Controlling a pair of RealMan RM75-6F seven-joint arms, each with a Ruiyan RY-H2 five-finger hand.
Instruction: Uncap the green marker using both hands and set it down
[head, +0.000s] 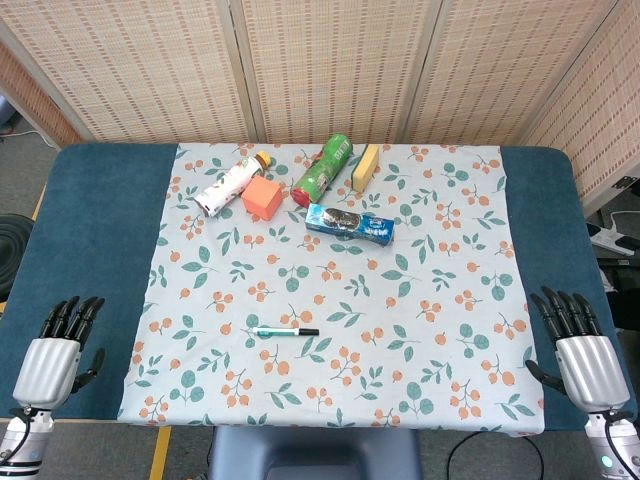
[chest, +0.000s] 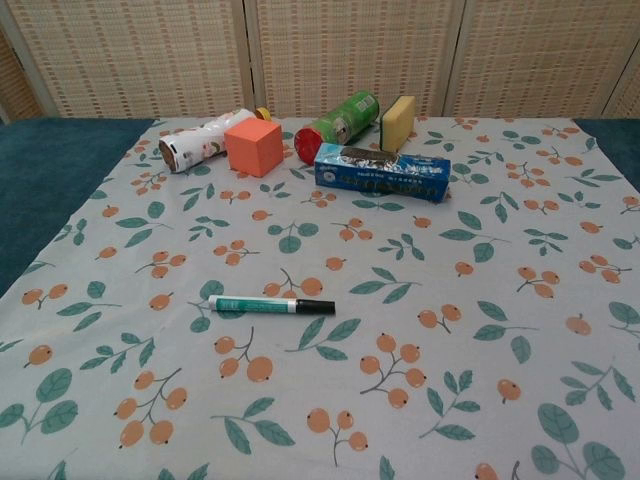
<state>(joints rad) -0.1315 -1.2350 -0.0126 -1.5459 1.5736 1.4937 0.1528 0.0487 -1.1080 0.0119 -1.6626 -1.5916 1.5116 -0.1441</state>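
The green marker (head: 285, 331) lies flat on the patterned cloth near the front middle, its black cap pointing right; the chest view shows the marker (chest: 271, 304) with its cap on. My left hand (head: 58, 353) is open and moving at the front left corner over the blue table edge, fingers straight, far from the marker. My right hand (head: 581, 350) sits open at the front right corner, even farther off. Neither hand appears in the chest view.
At the back of the cloth lie a white bottle (head: 228, 185), an orange cube (head: 263, 198), a green can (head: 322, 170), a yellow sponge (head: 366, 166) and a blue box (head: 349, 225). The blue table (head: 90, 220) flanks the cloth (head: 420, 330).
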